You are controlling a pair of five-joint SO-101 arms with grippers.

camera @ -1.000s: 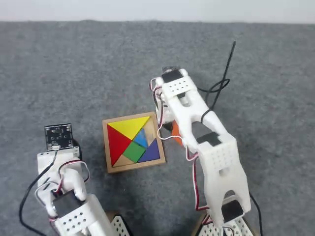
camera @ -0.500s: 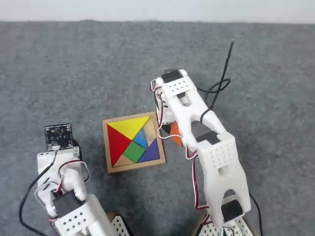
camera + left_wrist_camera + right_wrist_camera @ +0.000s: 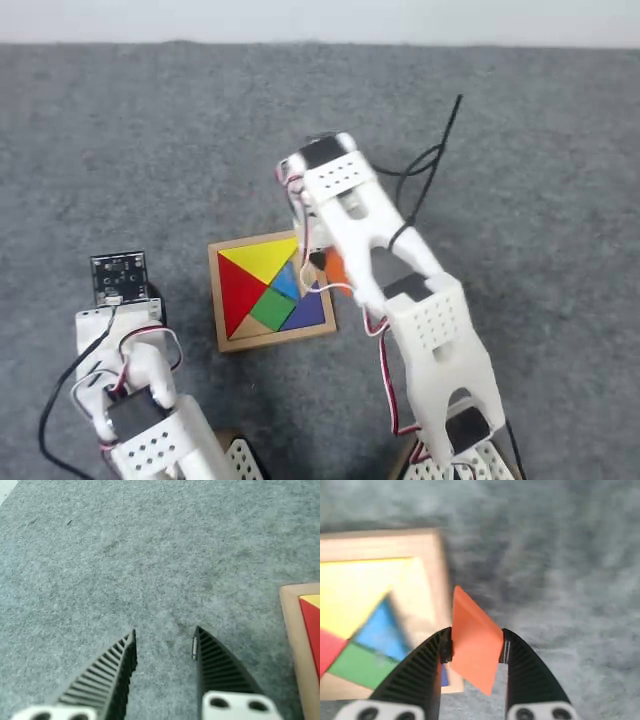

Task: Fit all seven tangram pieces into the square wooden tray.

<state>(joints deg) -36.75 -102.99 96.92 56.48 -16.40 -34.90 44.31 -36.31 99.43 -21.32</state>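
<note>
I take this for a small robotics lab bench rather than a home. My left arm (image 3: 140,410) and right arm (image 3: 420,310) are white printed parts on perforated base plates (image 3: 240,462). There is a bare circuit board (image 3: 120,278) and a loose black cable (image 3: 449,130) (nothing tidied away). Grey felt matting (image 3: 150,150) runs to a plain pale wall (image 3: 300,20), and a tangram tray (image 3: 213,300) serves as test prop.
</note>
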